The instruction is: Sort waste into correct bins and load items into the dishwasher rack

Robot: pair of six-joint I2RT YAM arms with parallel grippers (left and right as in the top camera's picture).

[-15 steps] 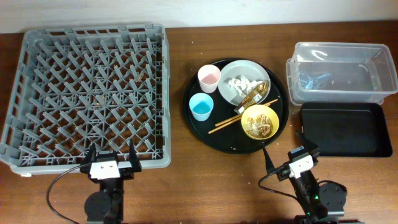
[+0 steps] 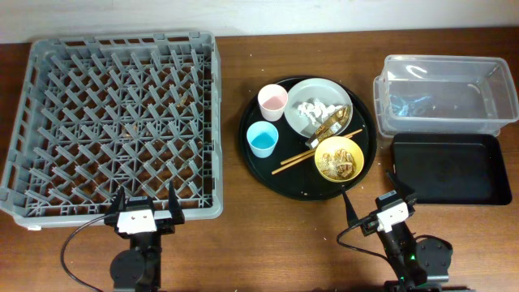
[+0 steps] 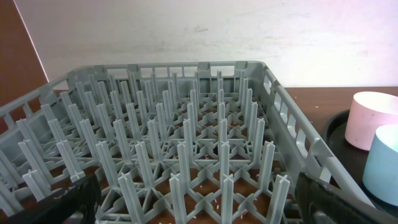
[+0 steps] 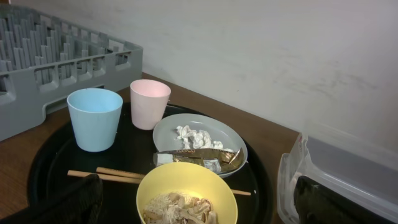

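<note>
Overhead: left tool (image 2: 146,204) and right tool (image 2: 375,199) both open at the bench's (image 2: 243,251) near edge.
The dishwasher rack (image 2: 113,113) sits left; round black tray (image 2: 258,166) carries pink cup (image 2: 272,101), blue cup (image 2: 263,139), chopsticks (image 2: 293,161), yellow bowl (image 2: 321,156) of food scraps (image 2: 340,162), grey plate (image 2: 302,94) bearing tissue (image 2: 312,108) and foil wrapper (image 2: 334,123); clear tub (image 2: 442,58) and flat black tray (image 2: 446,166) at right. Left wrist: rack pegs close, cup sides at right, fingers (image 3: 68,202) spread. Right wrist: wrapper lies across the plate's near rim, chopsticks partly hidden behind the bowl.

two cups (image 2: 272,101) (image 2: 263,139), two bins (image 2: 442,99) (image 2: 446,169) (one black)
</note>
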